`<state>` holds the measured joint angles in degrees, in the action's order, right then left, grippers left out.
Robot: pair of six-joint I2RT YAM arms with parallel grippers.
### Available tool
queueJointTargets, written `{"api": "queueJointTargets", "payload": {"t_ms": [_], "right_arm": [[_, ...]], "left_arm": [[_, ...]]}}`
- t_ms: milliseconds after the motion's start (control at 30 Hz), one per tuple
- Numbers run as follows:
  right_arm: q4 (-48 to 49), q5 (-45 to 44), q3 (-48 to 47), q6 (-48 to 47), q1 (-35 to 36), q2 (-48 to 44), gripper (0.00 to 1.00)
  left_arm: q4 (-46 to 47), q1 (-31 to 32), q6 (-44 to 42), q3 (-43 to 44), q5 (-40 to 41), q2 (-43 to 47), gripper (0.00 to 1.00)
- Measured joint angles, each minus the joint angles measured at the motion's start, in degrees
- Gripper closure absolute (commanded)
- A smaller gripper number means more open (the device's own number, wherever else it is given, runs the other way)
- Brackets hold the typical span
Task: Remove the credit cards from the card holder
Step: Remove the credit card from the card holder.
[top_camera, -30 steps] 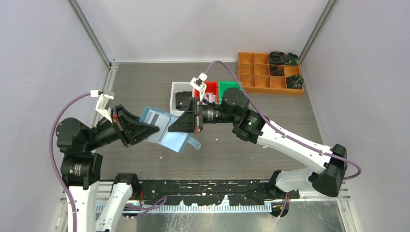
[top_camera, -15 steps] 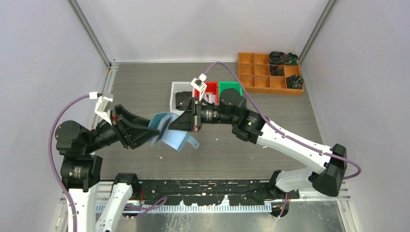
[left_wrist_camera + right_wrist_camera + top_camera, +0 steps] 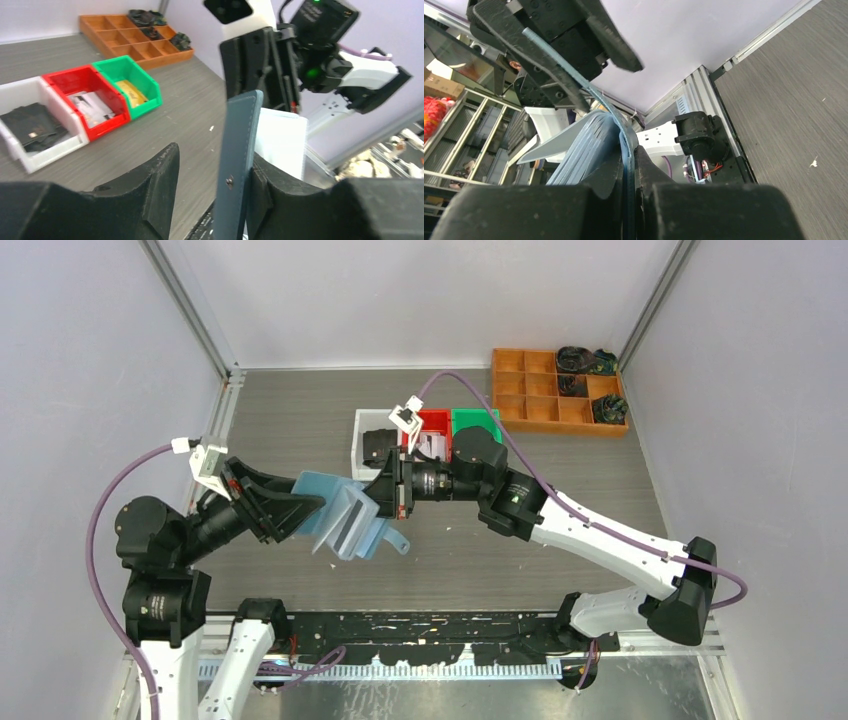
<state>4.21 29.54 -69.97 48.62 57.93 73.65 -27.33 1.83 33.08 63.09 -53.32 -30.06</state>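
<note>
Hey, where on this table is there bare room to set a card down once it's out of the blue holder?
Bare grey wood-grain table lies left of the white plastic bin, and again between the orange compartment tray and the white right arm. Crowded: the middle, around the light-blue translucent plastic card holder.
</note>
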Motion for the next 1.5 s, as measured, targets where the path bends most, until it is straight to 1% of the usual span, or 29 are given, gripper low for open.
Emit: {"api": "queueJointTargets", "payload": {"t_ms": [33, 133, 200, 267, 367, 467, 700, 867, 1167, 1267, 1500], "right_arm": [[0.0, 0.0, -0.1, 0.0, 0.3, 0.0, 0.99], [-0.6, -0.2, -0.5, 0.0, 0.8, 0.0, 0.99], [-1.9, -0.5, -1.0, -0.2, 0.8, 0.0, 0.99], [-5.6, -1.8, -2.8, -0.7, 0.8, 0.0, 0.99], [-11.4, -4.6, -6.4, -2.3, 0.8, 0.0, 0.99], [-14.4, -7.9, -9.6, -3.5, 1.0, 0.0, 0.99], [-19.9, -14.5, -12.7, -4.7, 2.6, 1.0, 0.99], [-22.6, -18.1, -14.8, -5.0, 4.1, 3.6, 0.99], [-25.2, -22.9, -18.4, -5.4, 6.5, 7.1, 0.99], [-25.3, -23.6, -19.0, -5.4, 7.0, 8.0, 0.99], [-25.7, -25.2, -20.9, -5.4, 8.2, 9.5, 0.99]], "left_arm": [[-0.7, 0.0, -0.8, 0.0, 1.1, 0.1, 0.47], [-2.3, 0.0, -2.9, 0.0, 4.4, 0.3, 0.46], [-3.0, 0.0, -3.8, 0.0, 6.1, 0.6, 0.42], [-3.4, 0.0, -3.9, 0.0, 6.3, 0.7, 0.38], [-1.8, 0.0, -1.3, -0.1, 3.3, 1.2, 0.36], [1.6, 0.0, 1.5, -0.7, 0.1, 2.4, 0.35], [4.9, 0.0, 1.5, -3.3, -3.6, 5.0, 0.33], [5.4, 0.0, -2.7, -4.5, -4.3, 5.8, 0.33], [6.1, -0.1, -15.4, -8.8, -4.4, 10.9, 0.31], [5.9, -0.1, -18.5, -9.4, -3.5, 11.4, 0.32], [5.9, -0.1, -20.6, -10.3, -1.6, 11.3, 0.33]]}}
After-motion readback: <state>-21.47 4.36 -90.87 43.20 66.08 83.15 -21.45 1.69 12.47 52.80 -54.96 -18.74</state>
